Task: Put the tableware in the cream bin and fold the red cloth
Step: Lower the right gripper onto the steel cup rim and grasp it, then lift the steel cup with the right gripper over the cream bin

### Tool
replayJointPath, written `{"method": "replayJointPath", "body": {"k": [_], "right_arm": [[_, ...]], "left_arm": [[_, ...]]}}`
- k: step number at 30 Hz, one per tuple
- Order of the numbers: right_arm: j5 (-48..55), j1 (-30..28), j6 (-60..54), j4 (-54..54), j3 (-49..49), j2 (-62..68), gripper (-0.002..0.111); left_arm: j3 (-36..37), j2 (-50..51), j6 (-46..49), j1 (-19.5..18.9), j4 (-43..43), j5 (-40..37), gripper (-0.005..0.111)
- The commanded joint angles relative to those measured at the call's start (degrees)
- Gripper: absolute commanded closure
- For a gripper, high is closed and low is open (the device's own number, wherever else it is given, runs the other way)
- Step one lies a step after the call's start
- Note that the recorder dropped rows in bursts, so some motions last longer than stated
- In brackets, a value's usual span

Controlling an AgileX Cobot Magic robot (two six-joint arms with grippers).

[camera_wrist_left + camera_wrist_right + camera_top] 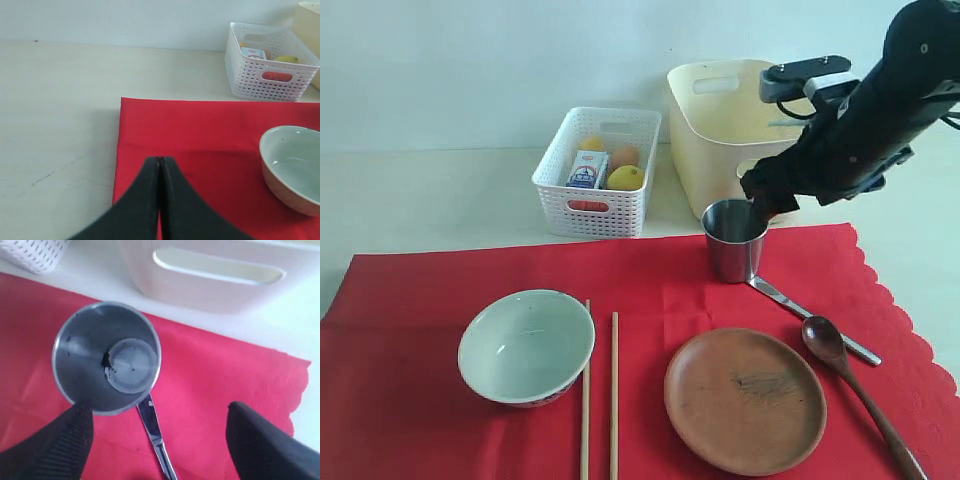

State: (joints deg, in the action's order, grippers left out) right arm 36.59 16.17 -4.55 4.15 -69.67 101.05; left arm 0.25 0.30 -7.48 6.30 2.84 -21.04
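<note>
The red cloth (440,300) lies flat under all the tableware. On it stand a pale green bowl (525,345), a pair of chopsticks (586,400), a brown plate (745,400), a dark spoon (860,385), a metal knife (815,318) and a steel cup (734,240). My right gripper (770,205) hangs open just above the cup's rim on its right side. In the right wrist view one finger (75,430) is next to the cup (107,357) and the knife (157,440) lies between the fingers. My left gripper (160,159) is shut and empty over the cloth's left edge (200,130).
The cream bin (720,130) stands behind the cup, close to my right arm. A white lattice basket (598,170) holding food sits to its left. Bare pale table (55,115) extends left of the cloth. The bowl (292,167) lies off to one side of my left gripper.
</note>
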Motion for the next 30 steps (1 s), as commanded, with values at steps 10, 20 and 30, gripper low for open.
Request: {"method": "replayJointPath", "body": {"k": [10, 20, 30], "right_arm": [[3.6, -0.3, 0.1, 0.5, -8.3, 8.0, 0.038], [2.1, -0.3, 0.1, 0.3, -11.3, 14.8, 0.038], [1.5, -0.3, 1.2, 0.5, -11.3, 18.2, 0.088]], "left_arm": [[-0.3, -0.3, -0.2, -0.1, -0.4, 0.6, 0.107], [-0.3, -0.3, -0.2, -0.1, -0.4, 0.6, 0.107], [-0.3, -0.3, -0.2, -0.1, -0.4, 0.6, 0.107]]}}
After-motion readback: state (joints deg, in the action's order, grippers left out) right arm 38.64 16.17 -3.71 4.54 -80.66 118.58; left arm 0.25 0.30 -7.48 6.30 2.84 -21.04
